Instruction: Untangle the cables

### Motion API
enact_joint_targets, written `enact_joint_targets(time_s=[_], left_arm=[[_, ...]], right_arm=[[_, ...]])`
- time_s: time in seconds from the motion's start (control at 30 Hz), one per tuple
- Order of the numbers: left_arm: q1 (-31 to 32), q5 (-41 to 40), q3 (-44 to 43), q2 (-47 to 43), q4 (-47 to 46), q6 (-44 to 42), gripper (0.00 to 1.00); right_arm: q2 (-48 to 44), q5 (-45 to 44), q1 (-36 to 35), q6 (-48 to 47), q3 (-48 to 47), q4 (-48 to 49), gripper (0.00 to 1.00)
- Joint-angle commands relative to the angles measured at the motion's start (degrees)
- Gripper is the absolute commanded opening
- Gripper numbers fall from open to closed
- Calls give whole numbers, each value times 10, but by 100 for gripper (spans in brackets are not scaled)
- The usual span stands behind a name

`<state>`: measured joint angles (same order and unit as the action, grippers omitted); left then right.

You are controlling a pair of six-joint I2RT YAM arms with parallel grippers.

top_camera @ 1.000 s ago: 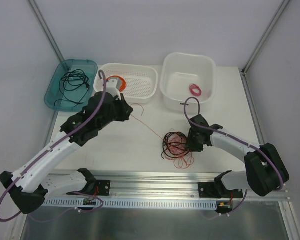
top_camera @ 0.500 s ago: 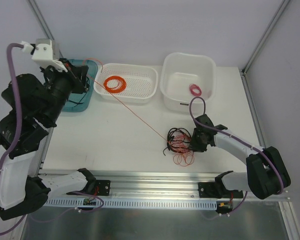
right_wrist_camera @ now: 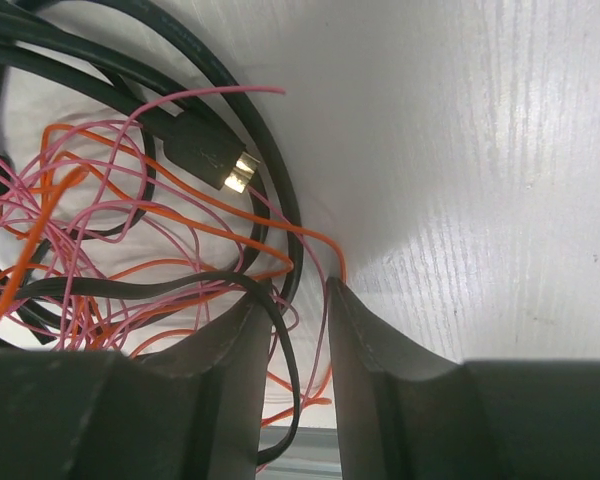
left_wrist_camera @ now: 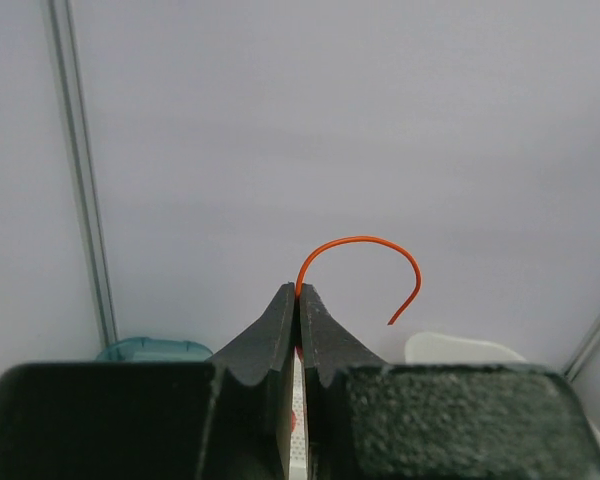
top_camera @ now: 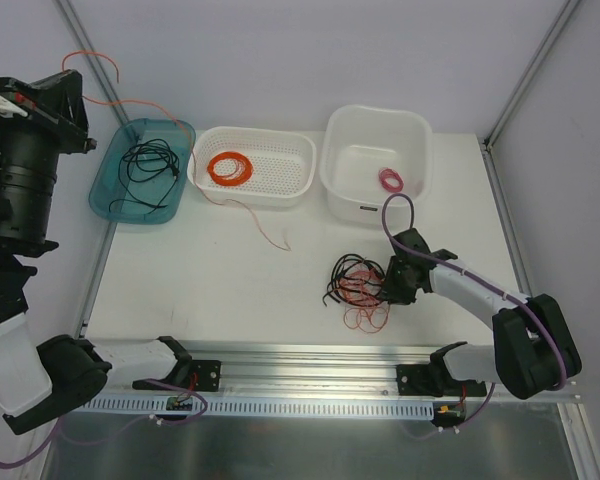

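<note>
While the left gripper (left_wrist_camera: pixel 299 303) hangs high beyond the far-left corner of the white counter (top_camera: pixel 200 270), its jaws are pressed together on a thin orange wire (left_wrist_camera: pixel 365 240). A short end curls free above the tips. The long run drapes over the translucent teal plastic tray (top_camera: pixel 105 170) in that corner, which holds a thin black cable (top_camera: pixel 145 160). The wire's tail lies loose on the counter in front of the white perforated basket (top_camera: pixel 298 165) at the middle of the far edge, well apart from the tangle. A neat orange coil (top_camera: pixel 230 167) sits in that basket. Toward the far-right corner, a deep white plastic tub (top_camera: pixel 340 170) holds a small pink coil (top_camera: pixel 391 179).

The cables (top_camera: pixel 358 285), a loose knot of black, orange and pink strands, lie right of centre toward the near edge. The right gripper (right_wrist_camera: pixel 298 300) is down at their right side with its jaws a narrow gap apart. Pink and orange strands run through that gap and a black loop crosses one finger, but nothing looks pinched.

These wires should handle as very light and limp. The thin pink and orange ones are likely to spring and snag on each other. The black cable looks thicker and stiffer, and its metal-tipped plug (right_wrist_camera: pixel 212 158) could hook on loops. A free end, the plug or an outer loop is probably the best place to grip, rather than the dense middle, while the other jaws pin the heap.
</note>
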<state>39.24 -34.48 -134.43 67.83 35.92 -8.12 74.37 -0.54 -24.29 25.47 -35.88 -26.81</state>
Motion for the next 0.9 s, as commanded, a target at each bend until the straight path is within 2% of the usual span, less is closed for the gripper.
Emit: enact_joint_targets(time_s=[0.0, 0.13, 0.27, 0.33, 0.43, 0.47, 0.53, 0.57, 0.67, 0.77, 0.8, 0.87], left_arm=[[-7, -24, -7, -7, -54, -52, 0], [-7, -37, 59, -16, -54, -63, 0], [-7, 10, 224, -51, -55, -3, 0], [-7, 19, 274, -56, -55, 19, 0], [-11, 29, 353, -61, -56, 53, 0], [-20, 35, 376, -62, -56, 64, 0], [-36, 52, 386, -60, -58, 72, 0], [-50, 57, 385, -55, -58, 74, 0], [-65, 66, 357, -42, -58, 71, 0], [-71, 72, 308, -21, -60, 60, 0], [-73, 76, 294, -15, -59, 57, 0], [-73, 81, 252, 6, -61, 48, 0]], right_arm=[[-9, -8, 8, -10, 6, -26, 33], [-18, -13, 9, -14, -2, -37, 37], [-39, -27, 10, -31, -23, -61, 43], [-48, -34, 10, -43, -38, -76, 46], [-66, -39, 8, -59, -59, -98, 56], [-71, -39, 7, -69, -65, -104, 62], [-91, -41, 5, -78, -79, -119, 72], [-98, -41, 4, -89, -84, -123, 83], [-124, -44, 0, -102, -103, -142, 98], [-151, -46, -1, -115, -119, -156, 100], [-157, -46, 0, -118, -123, -163, 97], [-176, -45, 0, -122, -129, -169, 97]])
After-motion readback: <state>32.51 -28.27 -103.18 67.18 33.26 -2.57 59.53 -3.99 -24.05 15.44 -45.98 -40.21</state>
